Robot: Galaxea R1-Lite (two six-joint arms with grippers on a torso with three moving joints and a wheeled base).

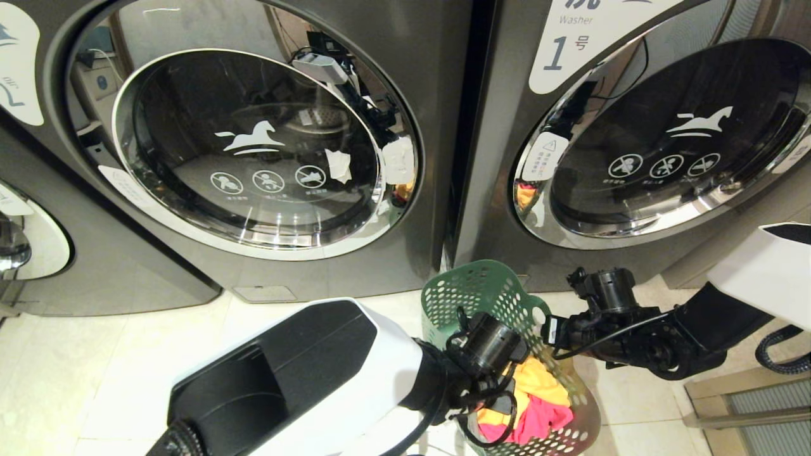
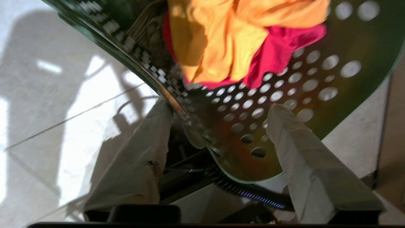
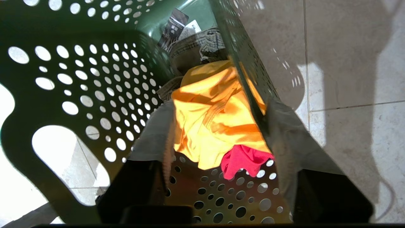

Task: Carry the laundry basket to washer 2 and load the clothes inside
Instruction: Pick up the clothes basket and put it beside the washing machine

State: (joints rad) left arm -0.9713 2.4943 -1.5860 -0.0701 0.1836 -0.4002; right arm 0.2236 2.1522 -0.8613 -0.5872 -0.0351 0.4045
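The dark green laundry basket point(image 1: 481, 291) stands on the tile floor before the gap between two grey washers, with orange clothes point(image 1: 538, 380) and a pink piece point(image 1: 538, 421) inside. Both round doors are shut. The right washer point(image 1: 665, 145) is labelled 1. The left washer point(image 1: 253, 145) has its label cut off by the picture's edge. My left gripper point(image 2: 218, 107) is open astride the basket's rim point(image 2: 177, 104), one finger outside, one inside. My right gripper point(image 3: 218, 114) is open astride the opposite wall point(image 3: 250, 91), holding nothing.
A third machine point(image 1: 25, 247) shows at the far left. A metal floor frame point(image 1: 747, 399) and a black hose point(image 1: 779, 354) lie at the right. A dark grey garment point(image 3: 196, 47) lies deeper in the basket. Pale tile floor point(image 1: 95, 380) spreads to the left.
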